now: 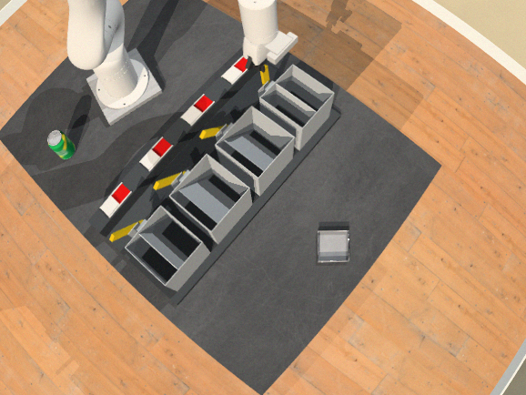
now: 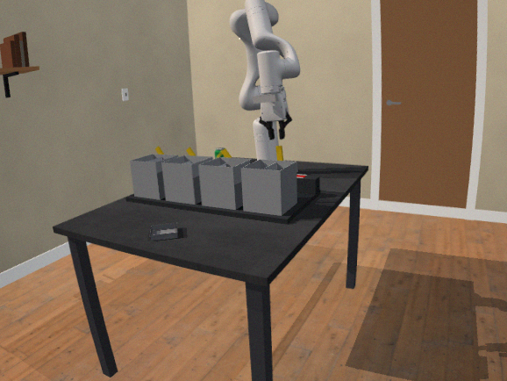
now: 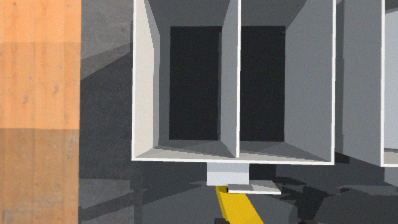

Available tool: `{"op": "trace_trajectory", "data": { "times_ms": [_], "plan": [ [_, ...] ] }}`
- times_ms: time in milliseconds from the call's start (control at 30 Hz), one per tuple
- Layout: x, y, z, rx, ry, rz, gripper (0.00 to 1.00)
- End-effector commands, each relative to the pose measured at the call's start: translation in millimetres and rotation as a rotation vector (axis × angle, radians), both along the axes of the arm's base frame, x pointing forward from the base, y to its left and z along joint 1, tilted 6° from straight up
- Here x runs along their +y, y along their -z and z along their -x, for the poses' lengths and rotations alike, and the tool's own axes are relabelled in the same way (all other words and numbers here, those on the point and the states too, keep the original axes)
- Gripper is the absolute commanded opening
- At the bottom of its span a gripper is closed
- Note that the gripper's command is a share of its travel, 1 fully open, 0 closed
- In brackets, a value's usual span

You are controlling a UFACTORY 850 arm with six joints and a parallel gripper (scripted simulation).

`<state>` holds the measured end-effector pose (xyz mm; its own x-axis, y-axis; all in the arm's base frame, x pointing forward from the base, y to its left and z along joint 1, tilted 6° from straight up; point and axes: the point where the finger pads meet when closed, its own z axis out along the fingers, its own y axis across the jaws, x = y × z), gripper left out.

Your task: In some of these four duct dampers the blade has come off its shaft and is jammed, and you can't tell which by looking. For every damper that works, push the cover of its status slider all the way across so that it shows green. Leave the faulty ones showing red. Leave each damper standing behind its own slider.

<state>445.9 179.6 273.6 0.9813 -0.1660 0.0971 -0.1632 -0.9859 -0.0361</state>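
Observation:
Four grey open-topped dampers stand in a row on a dark base strip: the end one [image 1: 314, 123] [image 2: 268, 193] [image 3: 142, 100], then a second [image 1: 273, 170], a third [image 1: 232, 220] and a fourth [image 1: 188, 270]. Each has a yellow lever, and the end damper's lever [image 1: 264, 74] [image 2: 279, 152] [image 3: 237, 205] points upward. The end damper's blade [image 3: 230, 85] stands on edge. Four sliders [image 1: 237, 69] [image 1: 198, 109] [image 1: 156, 153] [image 1: 116, 198] all show red. My gripper [image 2: 275, 133] [image 3: 262, 221] hangs partly open and empty just above the end lever, between the end damper and its slider.
A green soda can [image 1: 61, 145] [image 2: 219, 152] stands left of the robot base [image 1: 123, 86]. A small grey tray [image 1: 333, 246] [image 2: 165, 231] lies on the table in front of the dampers. The table's edge runs close beside the end damper.

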Motion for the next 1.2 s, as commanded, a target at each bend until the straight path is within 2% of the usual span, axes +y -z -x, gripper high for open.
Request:
{"op": "trace_trajectory", "data": {
  "times_ms": [0,767,1167],
  "plan": [
    [1.1,-0.3,6.3,-0.009,-0.001,-0.010,0.39],
    [1.2,2.3,6.0,-0.009,-0.002,-0.011,0.39],
    [1.9,19.6,4.4,-0.009,-0.002,-0.011,0.39]
  ]
}}
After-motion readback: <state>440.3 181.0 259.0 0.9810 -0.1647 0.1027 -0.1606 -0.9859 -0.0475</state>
